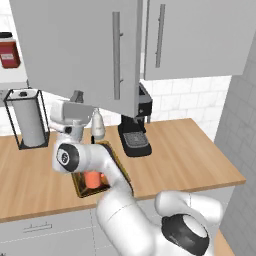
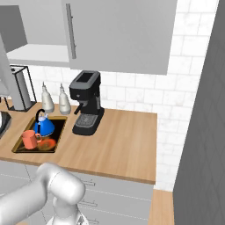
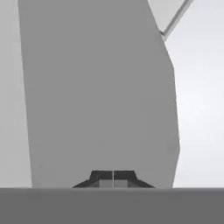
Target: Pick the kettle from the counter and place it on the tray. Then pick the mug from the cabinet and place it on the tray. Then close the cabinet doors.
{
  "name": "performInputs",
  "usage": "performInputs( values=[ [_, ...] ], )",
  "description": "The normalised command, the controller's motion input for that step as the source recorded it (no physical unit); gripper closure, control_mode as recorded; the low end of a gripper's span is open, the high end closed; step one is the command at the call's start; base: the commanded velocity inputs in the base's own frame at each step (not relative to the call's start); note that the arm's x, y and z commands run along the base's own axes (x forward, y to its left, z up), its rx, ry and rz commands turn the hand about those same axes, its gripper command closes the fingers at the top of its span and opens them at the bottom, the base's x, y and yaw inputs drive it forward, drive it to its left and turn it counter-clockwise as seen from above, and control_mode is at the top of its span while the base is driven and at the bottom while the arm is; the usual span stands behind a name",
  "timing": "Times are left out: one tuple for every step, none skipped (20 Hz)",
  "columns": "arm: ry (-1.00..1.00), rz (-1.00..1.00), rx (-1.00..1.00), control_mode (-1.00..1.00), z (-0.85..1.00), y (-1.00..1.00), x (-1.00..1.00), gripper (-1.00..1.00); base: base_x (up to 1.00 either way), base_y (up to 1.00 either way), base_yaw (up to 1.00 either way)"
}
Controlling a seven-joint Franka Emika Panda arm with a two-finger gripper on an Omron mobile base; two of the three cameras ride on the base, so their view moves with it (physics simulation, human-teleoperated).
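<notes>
Jaws pressed fully together, empty, close before grey cabinet door (image 3: 100, 87), mug (image 2: 30, 139) on tray (image 2: 20, 148)

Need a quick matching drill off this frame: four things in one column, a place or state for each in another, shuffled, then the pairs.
Things
1. kettle
2. mug
3. gripper
4. dark-red jar

Place or state
A. on the white shelf board left of the cabinet
B. fingers together, facing a flat grey cabinet door
C. on the tray, at its back end nearer the wall
D. on the tray, at its front end nearer the counter edge

Pairs: 1-C, 2-D, 3-B, 4-A
</notes>
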Motion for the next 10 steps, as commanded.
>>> performInputs(
  values=[
    [0.30, 0.00, 0.48, -1.00, 0.87, -0.25, 0.04, 1.00, 0.00, 0.00, 0.00],
    [0.45, 0.00, 0.45, -1.00, 0.91, -0.34, 0.05, 1.00, 0.00, 0.00, 0.00],
    [0.61, 0.00, 0.42, -1.00, 0.84, -0.46, 0.03, 1.00, 0.00, 0.00, 0.00],
    [0.70, 0.00, 0.39, -1.00, 0.74, -0.56, 0.04, 1.00, 0.00, 0.00, 0.00],
    [0.81, 0.00, 0.33, -1.00, 0.60, -0.67, 0.16, 1.00, 0.00, 0.00, 0.00],
    [0.84, 0.00, 0.27, -1.00, 0.49, -0.88, 0.22, 1.00, 0.00, 0.00, 0.00],
    [0.84, 0.02, 0.20, -1.00, 0.36, -0.96, 0.32, 1.00, 0.00, 0.00, 0.00],
    [0.83, 0.03, 0.11, -1.00, 0.25, -1.00, 0.45, 1.00, 0.00, 0.00, 0.00],
    [0.73, 0.05, 0.01, -1.00, 0.00, -1.00, 0.62, 1.00, 0.00, 0.00, 0.00],
    [0.69, 0.06, 0.00, -1.00, 0.00, -1.00, 0.74, 1.00, 0.00, 0.00, 0.00]
  ],
)
